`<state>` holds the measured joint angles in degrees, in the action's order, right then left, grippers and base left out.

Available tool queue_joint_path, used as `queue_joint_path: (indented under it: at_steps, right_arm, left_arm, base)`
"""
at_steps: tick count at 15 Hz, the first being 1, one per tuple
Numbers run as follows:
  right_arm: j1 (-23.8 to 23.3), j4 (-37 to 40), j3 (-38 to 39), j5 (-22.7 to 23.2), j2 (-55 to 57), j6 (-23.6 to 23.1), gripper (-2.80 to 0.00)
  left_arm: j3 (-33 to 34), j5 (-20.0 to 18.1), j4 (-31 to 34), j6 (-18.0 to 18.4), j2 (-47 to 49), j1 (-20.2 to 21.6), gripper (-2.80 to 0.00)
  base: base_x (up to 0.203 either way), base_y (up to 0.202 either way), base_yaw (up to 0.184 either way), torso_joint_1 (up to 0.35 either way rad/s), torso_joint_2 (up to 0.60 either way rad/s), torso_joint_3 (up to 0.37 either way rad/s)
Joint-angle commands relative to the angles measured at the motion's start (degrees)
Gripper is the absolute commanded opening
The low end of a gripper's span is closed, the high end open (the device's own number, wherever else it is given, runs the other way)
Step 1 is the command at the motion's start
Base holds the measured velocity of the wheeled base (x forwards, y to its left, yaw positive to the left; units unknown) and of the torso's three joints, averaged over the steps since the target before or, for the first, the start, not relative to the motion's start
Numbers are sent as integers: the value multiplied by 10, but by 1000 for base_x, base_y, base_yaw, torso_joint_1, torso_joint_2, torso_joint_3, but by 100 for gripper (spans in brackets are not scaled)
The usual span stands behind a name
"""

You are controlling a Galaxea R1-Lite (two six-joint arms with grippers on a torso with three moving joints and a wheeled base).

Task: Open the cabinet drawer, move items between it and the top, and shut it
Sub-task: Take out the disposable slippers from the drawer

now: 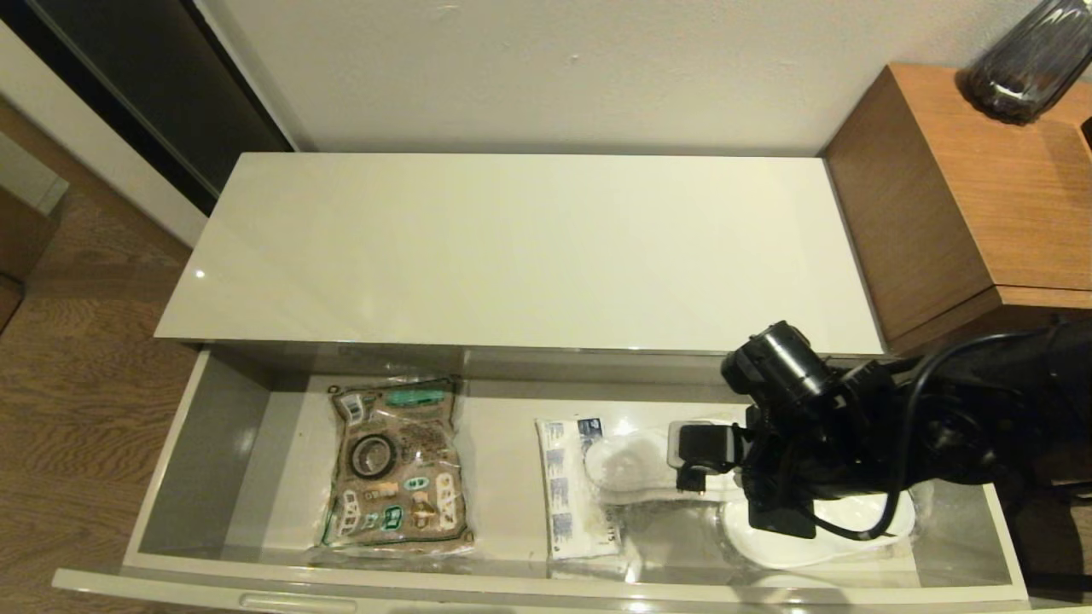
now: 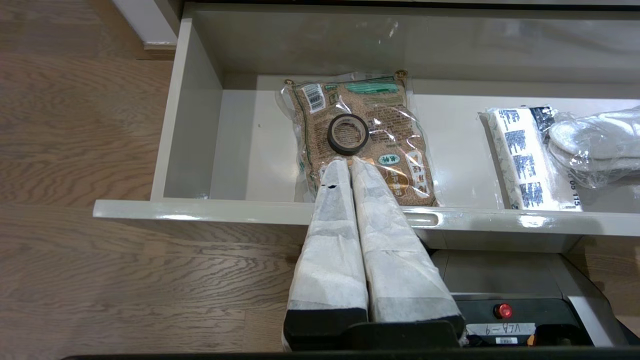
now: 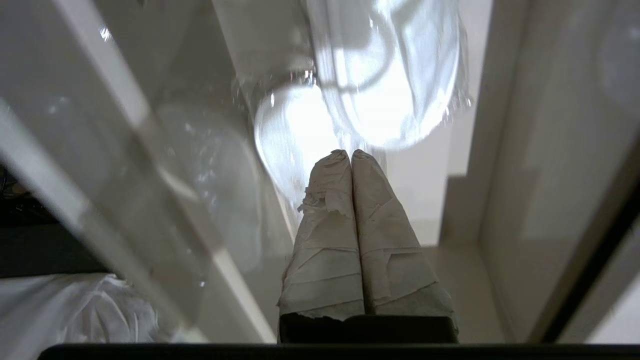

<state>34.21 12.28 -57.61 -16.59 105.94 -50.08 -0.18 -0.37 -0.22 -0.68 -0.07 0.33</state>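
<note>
The cabinet drawer (image 1: 256, 588) stands pulled out under the bare off-white top (image 1: 512, 247). Inside it, the black tape roll (image 1: 373, 456) (image 2: 348, 134) rests on a brown patterned pouch (image 1: 397, 503). The tissue pack (image 1: 567, 495) (image 2: 520, 165) lies mid-drawer, and the wrapped white slippers (image 1: 631, 465) (image 3: 390, 90) overlap its right side. My right gripper (image 1: 682, 465) (image 3: 350, 152) is down in the drawer, shut, with its tips on the slippers' clear wrap. My left gripper (image 2: 350, 161) is shut and empty above the drawer's front rim, pointing at the tape roll; the head view does not show it.
A brown wooden side table (image 1: 981, 196) with a dark glass vase (image 1: 1028, 60) stands right of the cabinet. Wood floor lies to the left. The drawer's left end (image 1: 222, 460) holds nothing. The robot's base (image 2: 505, 310) sits below the drawer front.
</note>
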Motion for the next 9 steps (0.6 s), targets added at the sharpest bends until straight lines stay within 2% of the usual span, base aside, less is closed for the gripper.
queue_joint_path:
  at_steps: [1, 3, 5, 6, 9]
  right_arm:
    - [4, -41, -33, -1, 104, -4, -280]
    - [5, -89, -59, -1, 161, -12, -280]
    - [5, -103, -81, 0, 201, -18, -280]
    - [5, -105, -90, 1, 214, -25, 0]
    - [3, -108, -101, 6, 233, -36, 0]
  left_arm:
    - [0, 0, 0, 0, 1, 0, -280]
    - [0, 0, 0, 0, 1, 0, -280]
    - [0, 0, 0, 0, 1, 0, -280]
    - [0, 0, 0, 0, 1, 0, -280]
    - [0, 0, 0, 0, 1, 0, -280]
  base:
    - [0, 0, 0, 0, 0, 0]
    - [0, 0, 0, 0, 0, 0]
    - [0, 0, 0, 0, 0, 0]
    - [0, 0, 0, 0, 0, 0]
    - [0, 0, 0, 0, 0, 0]
